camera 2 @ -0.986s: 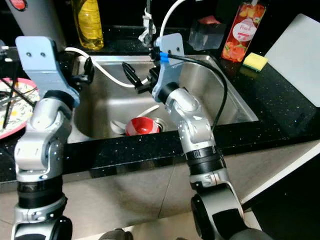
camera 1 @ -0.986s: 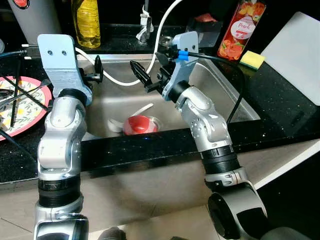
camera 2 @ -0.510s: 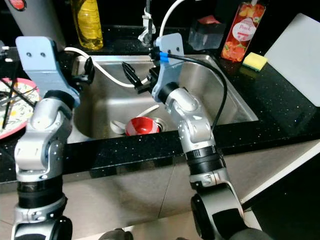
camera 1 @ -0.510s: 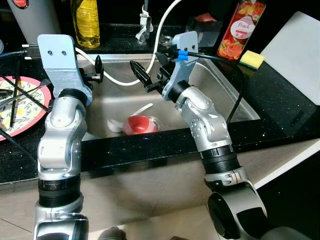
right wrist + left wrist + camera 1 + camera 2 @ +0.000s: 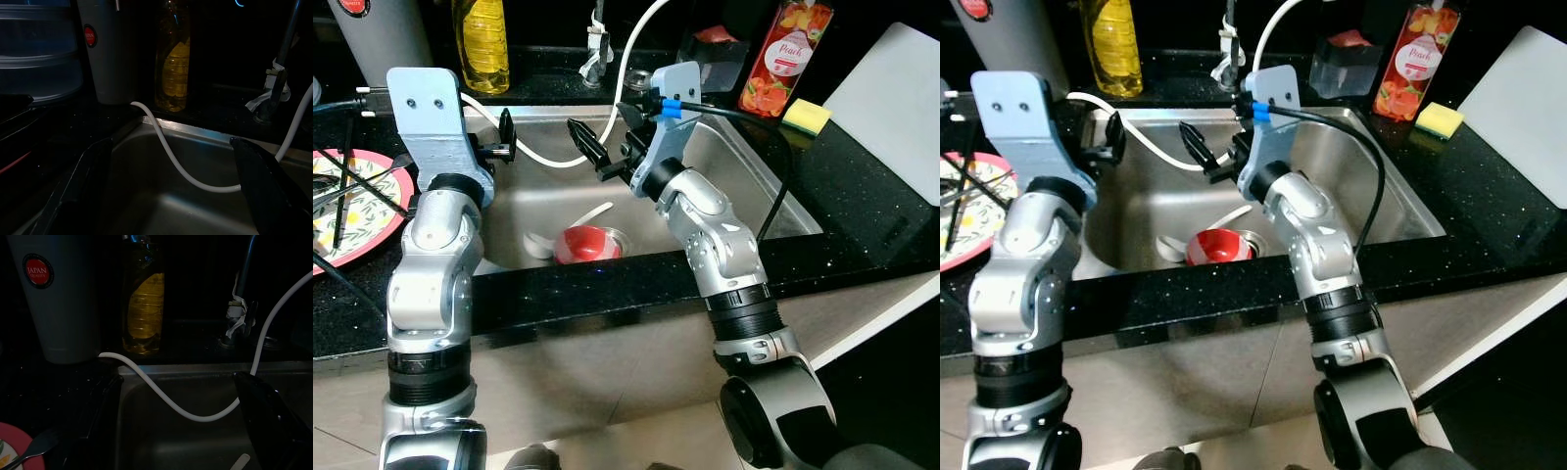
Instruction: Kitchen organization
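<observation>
A red bowl [image 5: 584, 243] lies in the stainless sink [image 5: 754, 166], beside the drain, with a white spoon [image 5: 592, 212] resting at its 11 o'clock and a pale utensil at its 9 o'clock. Nothing has shifted over the past second: both arms hang where they were, which suggests a pause before the reach rather than progress on the tidying.

The right hand [image 5: 603, 147] hovers over the basin at the bowl's 12 o'clock, its two black fingers spread apart and empty. The left hand [image 5: 503, 137] waits at the sink's 9 o'clock rim; whether its fingers are parted cannot be told. A white hose [image 5: 543, 157] sags across the basin between the two hands, running up toward the tap [image 5: 597, 44].

On the black tabletop [image 5: 862, 196] at the sink's 9 o'clock sits a red-rimmed patterned plate [image 5: 362, 211] holding a fork and dark sticks. Along the back, at 11 o'clock, stand a bottle of yellow oil [image 5: 481, 44] and a grey tumbler [image 5: 58, 298]. At 1 o'clock stands a peach drink bottle [image 5: 783, 59], then a yellow sponge [image 5: 807, 116] and a white cutting board [image 5: 896, 103] at 2 o'clock.

The bowl appears the likeliest next pickup.
</observation>
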Available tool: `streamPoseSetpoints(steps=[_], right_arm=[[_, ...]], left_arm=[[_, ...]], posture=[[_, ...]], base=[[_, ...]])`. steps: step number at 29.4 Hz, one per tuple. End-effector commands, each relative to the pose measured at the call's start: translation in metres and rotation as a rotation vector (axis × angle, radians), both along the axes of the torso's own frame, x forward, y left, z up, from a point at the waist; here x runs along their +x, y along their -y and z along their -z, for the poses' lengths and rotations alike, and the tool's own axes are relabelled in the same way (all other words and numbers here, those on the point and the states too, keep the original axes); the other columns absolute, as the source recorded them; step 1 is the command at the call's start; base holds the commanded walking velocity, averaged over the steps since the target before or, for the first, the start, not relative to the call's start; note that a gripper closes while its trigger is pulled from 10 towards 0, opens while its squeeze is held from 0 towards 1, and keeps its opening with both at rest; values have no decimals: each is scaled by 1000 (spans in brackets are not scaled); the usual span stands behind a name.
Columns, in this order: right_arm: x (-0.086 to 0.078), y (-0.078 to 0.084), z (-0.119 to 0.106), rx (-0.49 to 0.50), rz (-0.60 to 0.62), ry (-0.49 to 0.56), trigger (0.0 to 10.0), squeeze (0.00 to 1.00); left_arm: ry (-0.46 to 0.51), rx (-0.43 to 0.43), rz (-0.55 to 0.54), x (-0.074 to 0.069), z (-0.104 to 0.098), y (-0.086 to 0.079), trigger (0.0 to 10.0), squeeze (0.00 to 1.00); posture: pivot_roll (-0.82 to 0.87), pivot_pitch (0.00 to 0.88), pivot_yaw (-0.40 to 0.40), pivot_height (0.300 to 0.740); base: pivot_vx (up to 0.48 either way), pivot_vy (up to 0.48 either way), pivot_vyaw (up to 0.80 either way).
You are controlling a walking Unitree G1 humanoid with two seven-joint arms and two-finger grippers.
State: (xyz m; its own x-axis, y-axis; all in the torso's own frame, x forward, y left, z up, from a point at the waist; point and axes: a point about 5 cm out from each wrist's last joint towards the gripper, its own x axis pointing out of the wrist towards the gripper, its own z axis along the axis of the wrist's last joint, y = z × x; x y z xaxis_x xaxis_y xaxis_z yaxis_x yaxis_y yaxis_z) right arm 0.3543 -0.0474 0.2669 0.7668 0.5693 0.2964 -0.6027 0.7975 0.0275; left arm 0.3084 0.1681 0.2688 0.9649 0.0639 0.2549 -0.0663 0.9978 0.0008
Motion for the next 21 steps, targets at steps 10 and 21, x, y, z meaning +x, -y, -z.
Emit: streamPoseSetpoints(steps=[10, 21], right_arm=[[1, 2, -1, -2, 1, 8, 10000, 0], [1, 0, -2, -4, -4, 8, 10000, 0]], left_arm=[[-15, -7, 10, 1, 5, 4, 10000, 0], [-16, -8, 7, 1, 5, 3, 10000, 0]], posture=[[146, 0, -69, 740], [147, 0, -72, 740]], base=[[0, 0, 0], [0, 0, 0]])
